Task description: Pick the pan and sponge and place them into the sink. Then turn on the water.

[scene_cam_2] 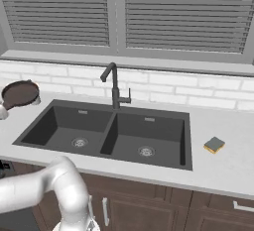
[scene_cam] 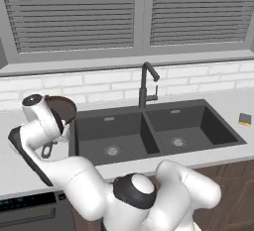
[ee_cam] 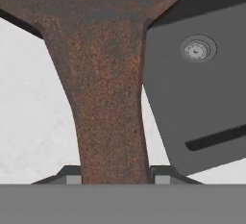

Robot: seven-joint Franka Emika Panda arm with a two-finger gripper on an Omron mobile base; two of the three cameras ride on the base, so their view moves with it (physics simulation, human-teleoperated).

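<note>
Now, line by line:
Pan (ee_cam: 108,74): dark-brown and rust-speckled, lifted clear of the counter (scene_cam_2: 223,168) at the left end of the sink; in the right base view its round bowl hangs above the worktop beside the left basin.
Handle: runs straight down between the 2 fingertips in the hand view, widening toward the bowl at the top.
Gripper (ee_cam: 114,176): jaws pressed in on the pan's handle, 1 pad on each side, pinching it.
Sponge (scene_cam_2: 214,144): yellow with a dark top, lying flat on the counter to the right of the sink, well apart from the pan.
Sink (scene_cam: 149,121): dark-grey, 2 basins with a round metal drain in each and a divider between them.
Faucet (scene_cam: 145,86): tall dark gooseneck behind the divider, against the white brick wall (scene_cam_2: 208,91).
</note>
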